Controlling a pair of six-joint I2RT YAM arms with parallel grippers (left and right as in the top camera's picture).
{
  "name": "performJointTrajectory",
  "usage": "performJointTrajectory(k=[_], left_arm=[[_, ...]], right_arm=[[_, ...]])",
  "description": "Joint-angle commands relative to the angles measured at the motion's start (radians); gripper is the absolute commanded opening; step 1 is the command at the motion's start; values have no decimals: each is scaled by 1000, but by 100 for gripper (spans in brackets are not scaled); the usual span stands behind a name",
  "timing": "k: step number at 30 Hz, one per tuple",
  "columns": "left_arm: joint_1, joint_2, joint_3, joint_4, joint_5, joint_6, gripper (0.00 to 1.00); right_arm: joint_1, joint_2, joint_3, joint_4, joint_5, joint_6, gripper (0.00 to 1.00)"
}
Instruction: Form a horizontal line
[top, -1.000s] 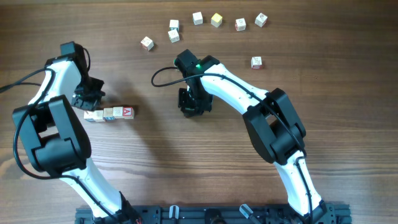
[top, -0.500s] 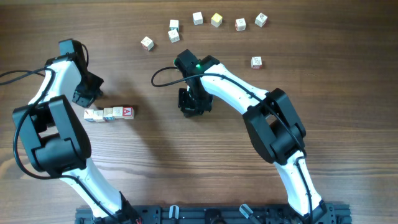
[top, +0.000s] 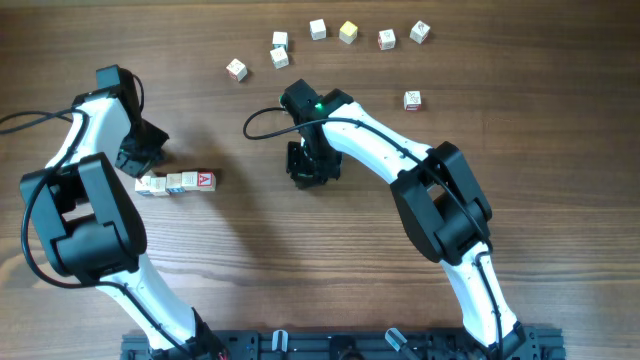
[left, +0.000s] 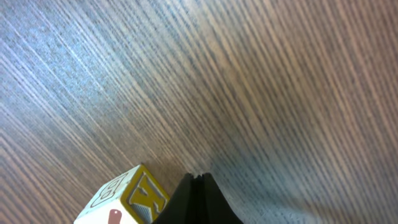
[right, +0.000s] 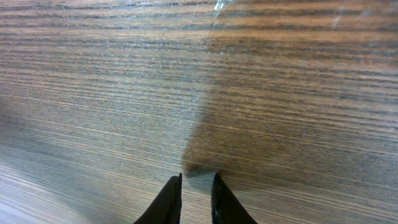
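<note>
The horizontal line (top: 177, 182) is a short bar of whitish letter cubes touching edge to edge at the left of the table, with the red "A" cube (top: 204, 180) at its right end. My left gripper (top: 141, 158) is shut and empty, just beyond the line's left end. In the left wrist view its tips (left: 198, 180) are pressed together next to a cube with a yellow "K" face (left: 127, 199). My right gripper (top: 308, 172) is at the table's middle, empty. In the right wrist view its fingers (right: 196, 183) are nearly together over bare wood.
Several loose whitish cubes lie in an arc at the back, from one at the left (top: 236, 69) to one at the right (top: 420, 32), with a yellowish-green one (top: 347, 32) among them. A single cube (top: 412, 99) lies right of centre. A black cable (top: 262, 115) loops by the right arm.
My left gripper has stayed close to the line's left end cube. The line and the right arm have not moved.
</note>
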Motion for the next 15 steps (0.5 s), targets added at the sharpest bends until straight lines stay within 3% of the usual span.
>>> performJointTrajectory(k=[1,15], left_arm=[[0,13,-4,-10,-16,20,4],[0,13,-4,-34,-16,19,4]], right_arm=[[-2,52,-29,17,113,-20,18],[-2,52,-29,16,113,-20,18]])
